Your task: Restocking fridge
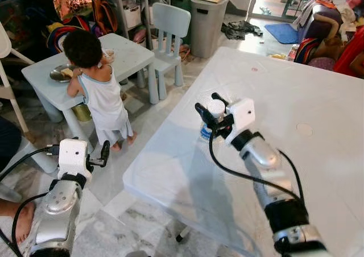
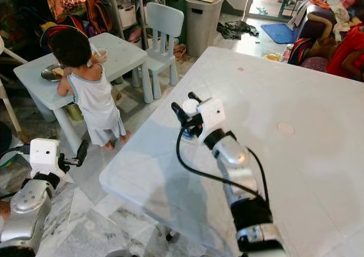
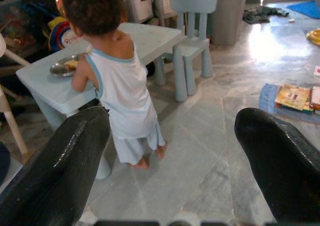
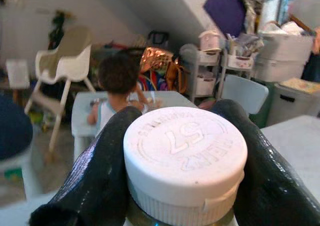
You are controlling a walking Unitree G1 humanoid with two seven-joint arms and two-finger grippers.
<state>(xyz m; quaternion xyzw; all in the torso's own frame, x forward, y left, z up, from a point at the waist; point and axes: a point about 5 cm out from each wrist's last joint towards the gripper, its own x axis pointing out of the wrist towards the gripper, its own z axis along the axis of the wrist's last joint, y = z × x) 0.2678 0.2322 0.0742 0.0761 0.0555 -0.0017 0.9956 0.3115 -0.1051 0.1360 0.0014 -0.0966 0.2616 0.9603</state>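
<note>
White-capped bottle stands on the table, pinched between right gripper fingers (cap reads 57). Left gripper hangs spread beside the table. Early stage: grasp made, carrying and fridge placement remain.

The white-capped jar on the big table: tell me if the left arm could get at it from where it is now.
Probably not. The left gripper hangs open over the floor, off the table's near-left edge, and the right gripper already flanks the jar, fingers against its cap.
</note>
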